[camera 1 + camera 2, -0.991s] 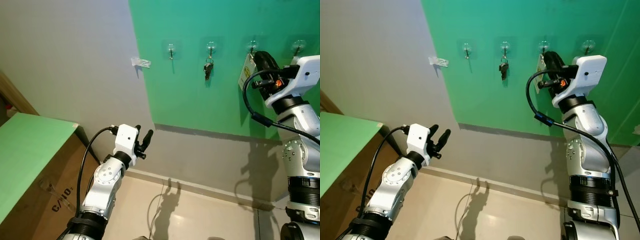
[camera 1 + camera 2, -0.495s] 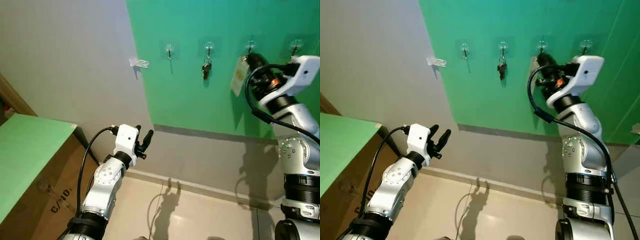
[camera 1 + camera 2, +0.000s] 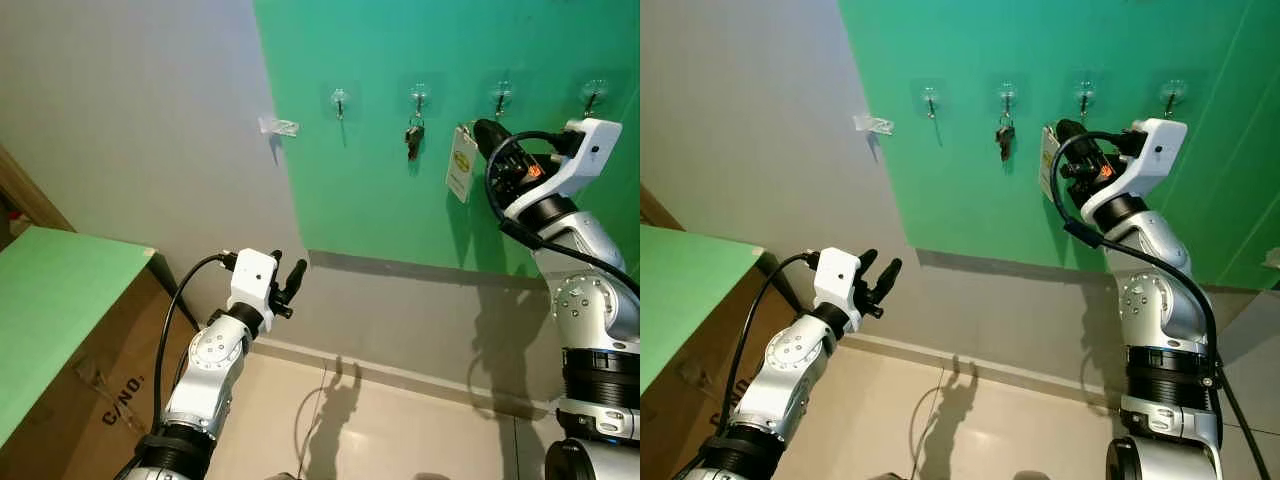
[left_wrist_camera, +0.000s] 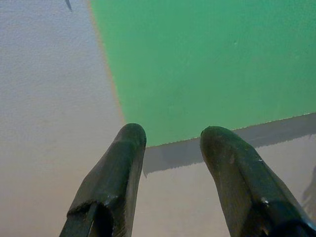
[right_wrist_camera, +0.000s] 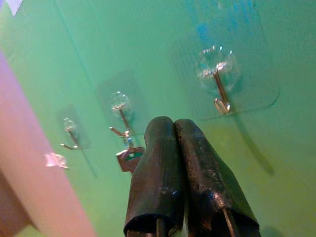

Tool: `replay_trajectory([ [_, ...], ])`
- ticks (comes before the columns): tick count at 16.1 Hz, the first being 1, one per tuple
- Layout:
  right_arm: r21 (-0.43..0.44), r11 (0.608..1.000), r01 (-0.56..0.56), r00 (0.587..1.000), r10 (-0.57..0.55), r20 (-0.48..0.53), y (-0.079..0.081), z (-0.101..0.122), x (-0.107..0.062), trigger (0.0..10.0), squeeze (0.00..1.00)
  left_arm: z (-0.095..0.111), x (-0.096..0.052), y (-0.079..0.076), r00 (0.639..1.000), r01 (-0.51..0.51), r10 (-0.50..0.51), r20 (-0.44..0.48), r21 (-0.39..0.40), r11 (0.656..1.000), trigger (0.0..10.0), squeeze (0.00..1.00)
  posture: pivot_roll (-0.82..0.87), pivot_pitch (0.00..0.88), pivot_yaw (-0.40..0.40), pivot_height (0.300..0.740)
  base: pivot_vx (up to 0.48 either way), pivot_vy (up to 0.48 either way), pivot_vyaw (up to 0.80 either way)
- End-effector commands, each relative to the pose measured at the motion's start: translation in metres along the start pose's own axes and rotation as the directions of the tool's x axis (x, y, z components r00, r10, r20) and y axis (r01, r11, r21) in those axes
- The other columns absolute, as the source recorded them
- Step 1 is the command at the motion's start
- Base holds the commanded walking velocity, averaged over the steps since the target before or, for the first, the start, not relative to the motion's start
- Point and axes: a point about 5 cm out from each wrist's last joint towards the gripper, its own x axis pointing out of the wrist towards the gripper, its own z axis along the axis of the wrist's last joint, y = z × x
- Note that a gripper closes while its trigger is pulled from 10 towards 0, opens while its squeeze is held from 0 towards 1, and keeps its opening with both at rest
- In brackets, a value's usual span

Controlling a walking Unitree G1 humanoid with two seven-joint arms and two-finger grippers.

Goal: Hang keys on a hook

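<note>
Backdrop: green wall panel (image 3: 400,200) beside a pale grey wall, with a row of four clear stick-on hooks; tiled floor below.
Right gripper: right gripper (image 5: 183,128) is raised near the panel, fingers pressed together. A pale tag (image 3: 461,164) hangs from their tip, so I judge them clenched on the ring or cord of the keys; the keys themselves cannot be made out.
Task's thing: the tag dangles just below and in front of the fingertips, apart from the wall.
Target hooks: third hook (image 3: 501,98) lies just above and beyond the fingertips and is bare; fourth hook (image 3: 594,95) is farther out to the right, also bare.
Taken hook: second hook (image 3: 419,97), left of the fingertips, already carries a dark key bunch (image 3: 413,139).
First hook: first hook (image 3: 339,99), farthest left, is bare.
Left gripper: left gripper (image 3: 284,282) is held low, well apart from the hooks, fingers spread with nothing between them.
Risk: the ring could miss the small upturned tip and drop to the floor if let go early; pushing hard could peel the stick-on hook from the panel.
Containers: a cardboard box (image 3: 90,400) with a green top stands at the left; its contents are hidden.
</note>
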Motion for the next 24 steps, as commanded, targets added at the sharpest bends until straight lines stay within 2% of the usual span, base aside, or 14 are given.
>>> replay_trajectory([
  [1,-0.119,0.992,-0.049,0.998,0.051,0.020,0.008,0.008,0.004,0.0,0.00,-0.001,-0.001,0.004,1.000,-0.014,0.014,-0.007,0.011,1.000,10.0,0.00,-0.26,0.000,0.136,0.740,0.000,0.000,0.00],
  [4,-0.236,0.969,-0.068,0.997,0.077,0.028,0.012,0.011,0.006,0.0,0.00,-0.001,-0.001,0.004,1.000,-0.012,0.012,-0.007,0.012,1.000,10.0,0.00,-0.26,0.000,0.138,0.740,0.000,0.000,0.00],
  [8,-0.243,0.969,-0.045,0.997,0.058,0.047,0.008,0.011,0.006,0.0,0.00,-0.001,-0.001,0.005,1.000,-0.010,0.010,-0.007,0.017,1.000,10.0,0.00,-0.26,0.000,0.140,0.740,0.000,0.000,0.00],
  [9,-0.241,0.970,-0.035,0.997,0.050,0.052,0.006,0.011,0.007,0.0,0.00,-0.001,-0.001,0.001,1.000,0.019,-0.019,-0.007,0.013,1.000,10.0,0.00,-0.26,0.000,0.140,0.740,0.000,0.000,0.00],
  [10,-0.234,0.972,-0.025,0.998,0.039,0.056,0.003,0.012,0.007,0.0,0.00,-0.002,-0.001,-0.008,0.996,0.085,-0.085,-0.004,0.025,0.996,10.0,0.00,-0.26,0.000,0.140,0.740,0.000,0.000,0.00],
  [11,-0.231,0.973,-0.022,0.998,0.037,0.058,0.003,0.011,0.008,0.0,0.00,-0.003,-0.002,-0.011,0.994,0.106,-0.106,-0.003,0.029,0.994,10.0,0.00,-0.26,0.000,0.140,0.740,0.000,0.000,0.00],
  [12,-0.231,0.973,-0.018,0.998,0.032,0.057,0.001,0.011,0.008,0.0,0.00,-0.004,-0.003,-0.024,0.984,0.180,-0.180,0.005,0.063,0.982,10.0,0.00,-0.26,0.000,0.136,0.740,0.000,0.000,0.00],
  [13,-0.231,0.973,-0.016,0.998,0.030,0.056,0.000,0.010,0.008,0.0,0.00,-0.005,-0.004,-0.029,0.977,0.212,-0.213,0.014,0.081,0.974,10.0,0.00,-0.26,0.000,0.136,0.740,0.000,0.000,0.00],
  [16,-0.229,0.973,-0.005,0.998,0.021,0.065,-0.003,0.012,0.009,0.0,0.00,0.001,-0.004,-0.034,0.971,0.198,-0.213,0.110,0.133,0.971,10.0,0.00,-0.26,0.000,0.132,0.740,0.000,0.000,0.00],
  [18,-0.225,0.974,0.001,0.997,0.016,0.071,-0.004,0.013,0.010,0.0,0.00,-0.002,-0.003,-0.036,0.977,0.136,-0.157,0.146,0.142,0.981,10.0,0.00,-0.26,0.000,0.126,0.740,0.000,0.000,0.00],
  [19,-0.226,0.974,0.008,0.997,0.010,0.080,-0.006,0.014,0.011,0.0,0.00,-0.011,-0.004,-0.046,0.976,0.130,-0.153,0.153,0.152,0.980,10.0,0.00,-0.27,0.000,0.122,0.740,0.000,0.000,0.00],
  [20,-0.225,0.974,0.010,0.997,0.008,0.082,-0.007,0.015,0.012,0.0,0.00,-0.014,-0.004,-0.050,0.976,0.132,-0.156,0.149,0.158,0.979,10.0,0.00,-0.27,0.000,0.122,0.740,0.000,0.000,0.00],
  [23,-0.226,0.974,0.023,0.996,-0.003,0.088,-0.010,0.016,0.015,0.0,0.00,-0.022,0.001,-0.074,0.971,0.184,-0.201,0.132,0.126,0.975,10.0,0.00,-0.29,0.000,0.122,0.740,0.000,0.000,0.00],
  [24,-0.225,0.974,0.024,0.996,-0.004,0.090,-0.010,0.017,0.015,0.0,0.00,-0.021,0.003,-0.077,0.970,0.183,-0.199,0.136,0.121,0.976,10.0,0.00,-0.29,0.000,0.123,0.740,0.000,0.000,0.00],
])
